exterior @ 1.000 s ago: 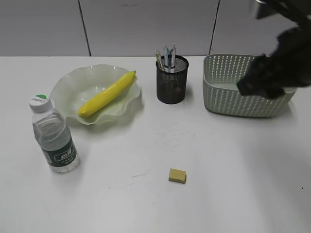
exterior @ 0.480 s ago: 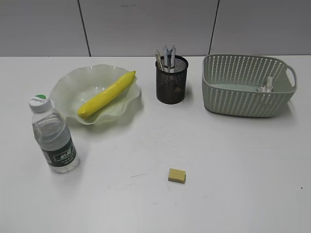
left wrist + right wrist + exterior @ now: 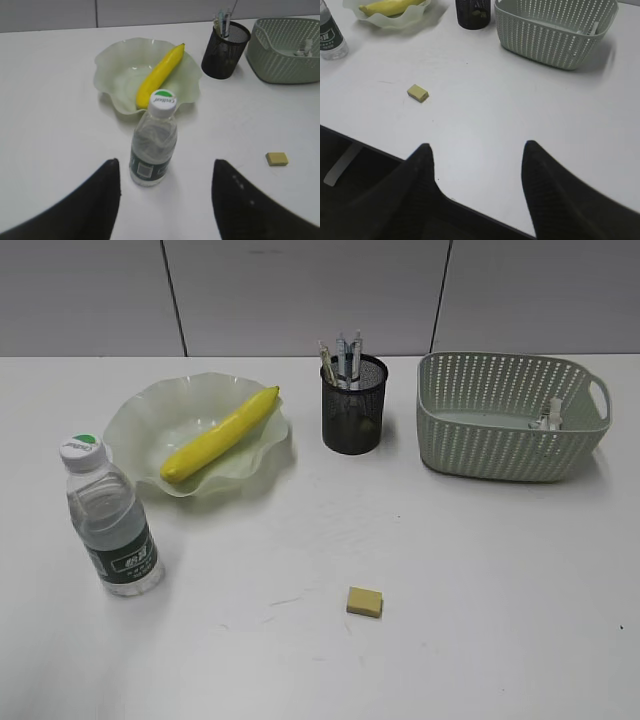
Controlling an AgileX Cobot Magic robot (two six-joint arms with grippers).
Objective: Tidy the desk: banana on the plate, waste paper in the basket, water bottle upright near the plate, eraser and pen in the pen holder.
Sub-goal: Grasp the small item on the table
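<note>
The banana point(image 3: 220, 433) lies on the wavy pale-green plate point(image 3: 135, 415). The water bottle point(image 3: 109, 520) stands upright in front of the plate's left side. The black mesh pen holder point(image 3: 353, 405) holds several pens point(image 3: 343, 357). The waste paper point(image 3: 548, 417) lies inside the basket point(image 3: 500, 455). A small yellowish eraser point(image 3: 365, 601) lies on the desk point(image 3: 480, 570) near the front. My left gripper point(image 3: 165, 167) is open and empty, well back from the bottle point(image 3: 153, 140). My right gripper point(image 3: 476, 150) is open and empty above the desk's front edge. Neither gripper shows in the exterior view.
The desk's front edge point(image 3: 380, 150) runs under my right gripper, with dark floor below. A grey panelled wall point(image 3: 300, 295) stands behind the desk. The eraser also shows in the right wrist view point(image 3: 417, 93) and the left wrist view point(image 3: 276, 159).
One second ago my right arm hung over the basket in the exterior view; it has since drawn back out of that view, leaving the waste paper in the basket. The other objects have not moved.
</note>
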